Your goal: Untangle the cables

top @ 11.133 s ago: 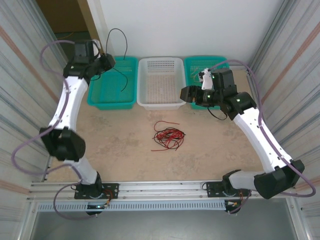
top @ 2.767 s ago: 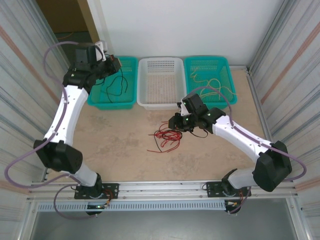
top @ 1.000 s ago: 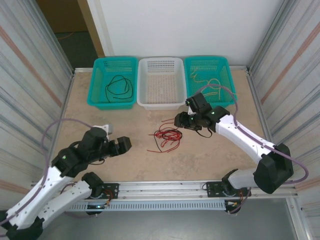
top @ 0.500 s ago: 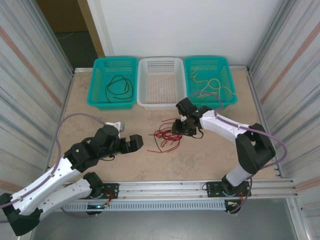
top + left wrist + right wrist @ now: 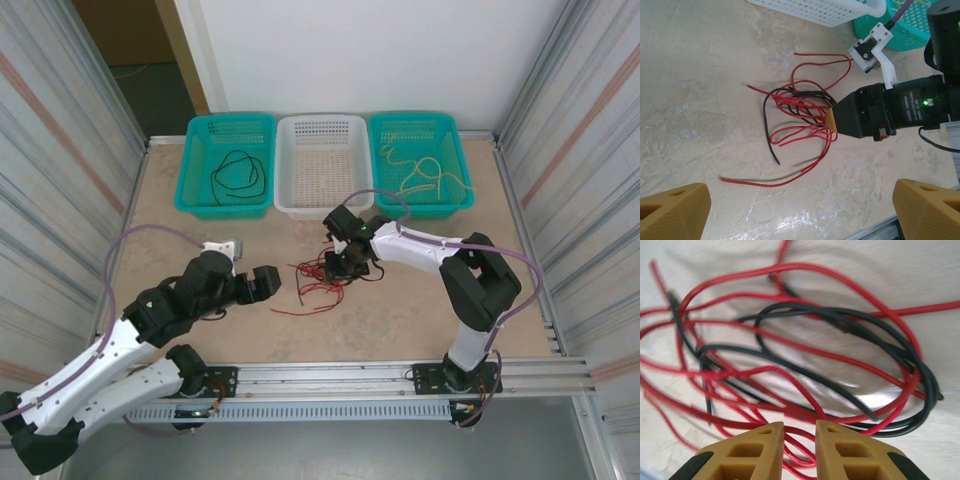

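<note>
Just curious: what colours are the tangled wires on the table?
The tangled wires are red and black, best seen from right wrist.

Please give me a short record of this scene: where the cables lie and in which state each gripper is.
tangle: red and black cables on the table, before the white basket
left teal basket: one black cable
right teal basket: pale yellow cable
left gripper: open, left of the tangle, apart from it
right gripper: jaws close together at the tangle; grip unclear
</note>
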Robot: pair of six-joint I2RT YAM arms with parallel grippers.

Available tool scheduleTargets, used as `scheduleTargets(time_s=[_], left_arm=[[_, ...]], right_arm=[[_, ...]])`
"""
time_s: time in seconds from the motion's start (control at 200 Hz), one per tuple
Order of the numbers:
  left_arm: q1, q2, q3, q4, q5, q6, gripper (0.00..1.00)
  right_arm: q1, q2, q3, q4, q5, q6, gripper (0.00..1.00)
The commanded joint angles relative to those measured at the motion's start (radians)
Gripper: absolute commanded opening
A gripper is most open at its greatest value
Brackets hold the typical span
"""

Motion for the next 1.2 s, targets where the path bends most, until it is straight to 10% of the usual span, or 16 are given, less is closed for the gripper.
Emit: scheduleTargets(time_s=[0.0,0.506,0.967,1.192], left_arm=[[0.003,0.022,0.035,0.001,-0.03,0.023,0.93],[0.072,-0.002,0.086,-0.062,-0.006,0.042,0.87],[0.096,-0.037,0.079,-0.089,0.008,0.033,0.85],[0.106,-0.036,0.109,-0.103,0.006,0.049,0.84]], right_arm=[[0.04,-0.027,0.071,-0.043,-0.049,-0.058,0.25],[-0.206,-0.067,0.026,0.0,0.189,-0.14,0.54],[-0.238,0.11,0.012,0.182,0.211,-0.152,0.41],[-0.231,0.106,0.001,0.172,0.257,-0.165,0.12]])
